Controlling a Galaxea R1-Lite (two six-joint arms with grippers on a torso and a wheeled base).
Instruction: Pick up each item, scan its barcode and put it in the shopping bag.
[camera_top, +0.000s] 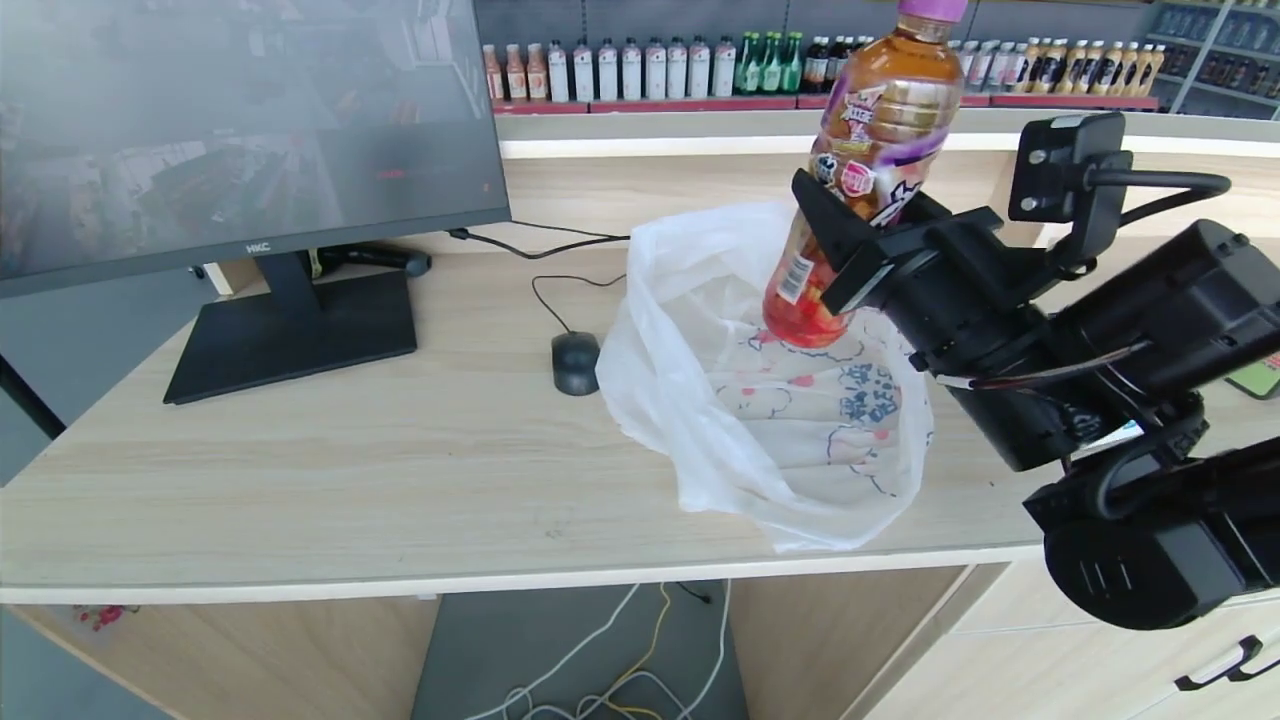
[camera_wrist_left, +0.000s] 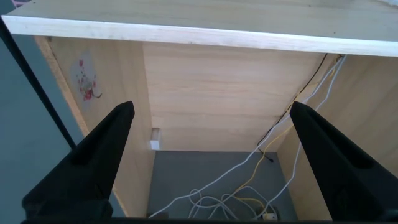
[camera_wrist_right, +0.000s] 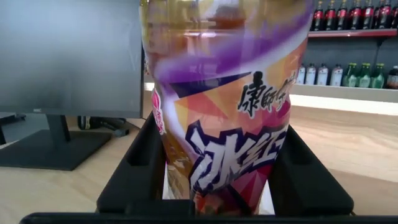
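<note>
Your R arm is lying across the right side of the head view, forearm angling up and toward the bag (camera_top: 760, 420). The R end effector (camera_top: 840, 250) is clamping the bottle (camera_top: 880, 120) around the middle of its body, one finger on each side. The bottle is standing nearly upright, tilting a bit, w/ the purple cap on top and the base showing over the bag's open mouth. You can't tell whether the base is touching the plastic.

The L end effector (camera_wrist_left: 211, 168) is held in front of the desk (camera_top: 350, 470) at about table-top height w/ its fingers spread wide and nothing between them. It's facing the space under the desk where cables (camera_wrist_left: 236, 193) are lying.

Labels: the bottle is wearing a purple, orange and white wrap w/ large printed characters, plus round stickers near the shoulder. A white barcode (camera_top: 795, 278) patch is sitting low on the bottle, facing the monitor (camera_top: 240, 120) side. The bag is white and translucent, w/ red and blue print on its inner wall.

The monitor is standing at the desk's far left, a mouse (camera_top: 575, 362) just beside the bag. Rows of drinks are lining the shelf (camera_top: 650, 100) behind.
</note>
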